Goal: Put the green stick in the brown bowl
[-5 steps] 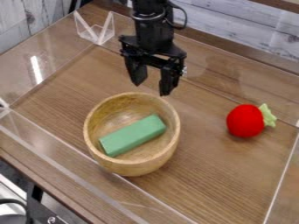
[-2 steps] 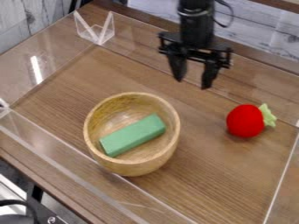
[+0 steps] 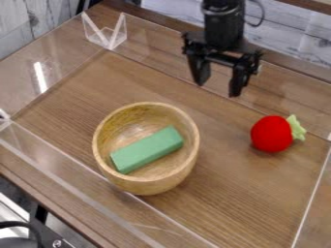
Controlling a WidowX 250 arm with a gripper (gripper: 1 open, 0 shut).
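The green stick (image 3: 146, 150) lies flat inside the brown bowl (image 3: 114, 125), slanting from lower left to upper right. The bowl stands on the wooden table in the lower middle of the camera view. My gripper (image 3: 222, 80) hangs above the table at the upper right, well clear of the bowl. It points straight down, its dark fingers (image 3: 239, 83) spread apart with nothing between them.
A red strawberry-like toy with a green top (image 3: 273, 133) lies on the table at the right, below and right of the gripper. Clear plastic walls (image 3: 45, 73) fence the table on all sides. A clear folded piece (image 3: 104, 31) stands at the back left.
The gripper has moved right and away from the bowl, staying open and empty. The green stick and the bowl have not moved.
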